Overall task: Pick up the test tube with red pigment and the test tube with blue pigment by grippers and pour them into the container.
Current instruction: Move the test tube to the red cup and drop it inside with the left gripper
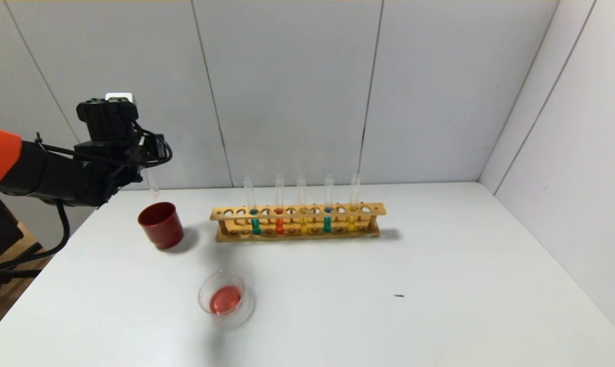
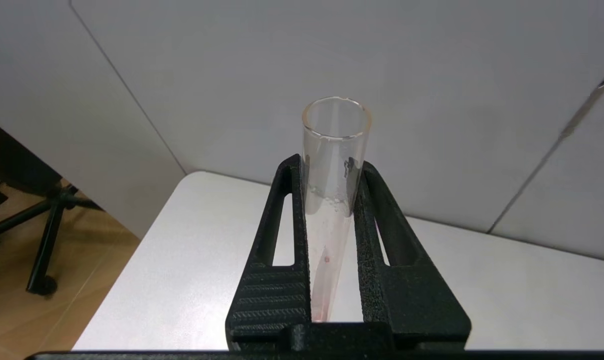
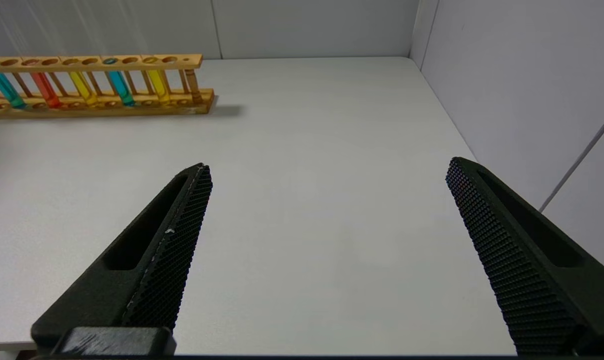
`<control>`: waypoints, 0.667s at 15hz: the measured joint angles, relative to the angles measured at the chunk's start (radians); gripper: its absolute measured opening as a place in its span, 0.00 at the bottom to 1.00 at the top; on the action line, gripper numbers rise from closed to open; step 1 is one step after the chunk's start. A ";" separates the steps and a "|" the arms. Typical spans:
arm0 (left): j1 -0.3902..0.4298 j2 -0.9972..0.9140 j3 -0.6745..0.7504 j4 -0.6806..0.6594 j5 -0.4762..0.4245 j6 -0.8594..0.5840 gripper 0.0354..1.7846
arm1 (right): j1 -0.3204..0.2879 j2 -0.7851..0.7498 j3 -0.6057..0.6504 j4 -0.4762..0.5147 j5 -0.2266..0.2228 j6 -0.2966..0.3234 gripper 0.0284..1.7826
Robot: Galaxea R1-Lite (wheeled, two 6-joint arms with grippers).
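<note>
The left gripper [image 2: 332, 165] squeezed a thin clear glass tube [image 2: 334, 165], nearly empty with faint red drops, above the dark red cup [image 1: 160, 224]. The small round glass dish [image 1: 226, 299] held red liquid. The right gripper [image 3: 329, 172] was wide open over the white table [image 3: 307, 225].

Black left arm [image 1: 57, 176], orange shell, looping black cables, textured black claw [image 2: 330, 210]
</note>
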 joint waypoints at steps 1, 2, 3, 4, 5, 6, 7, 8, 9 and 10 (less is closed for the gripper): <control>-0.003 -0.018 0.002 0.005 0.000 0.000 0.16 | 0.000 0.000 0.000 0.000 0.000 0.000 0.96; -0.006 -0.039 0.005 0.022 0.000 0.000 0.16 | 0.000 0.000 0.000 0.000 0.000 0.000 0.96; -0.011 -0.059 0.010 0.041 0.000 -0.001 0.16 | 0.000 0.000 0.000 0.000 0.000 0.000 0.96; -0.015 -0.076 0.021 0.052 0.001 -0.003 0.16 | 0.000 0.000 0.000 0.000 0.000 0.000 0.96; -0.018 -0.089 0.037 0.056 0.000 -0.003 0.16 | 0.000 0.000 0.000 0.000 0.000 0.000 0.96; -0.020 -0.096 0.055 0.055 0.000 -0.007 0.16 | 0.000 0.000 0.000 0.000 0.000 0.000 0.96; -0.020 -0.101 0.074 0.049 0.000 -0.010 0.16 | 0.000 0.000 0.000 0.000 0.000 0.000 0.96; -0.023 -0.103 0.096 0.046 -0.001 -0.014 0.16 | 0.000 0.000 0.000 0.000 0.000 0.000 0.96; -0.029 -0.105 0.114 0.044 -0.001 -0.024 0.16 | 0.000 0.000 0.000 0.000 0.000 0.000 0.96; -0.033 -0.105 0.125 0.043 -0.001 -0.033 0.16 | 0.000 0.000 0.000 0.000 0.000 0.000 0.96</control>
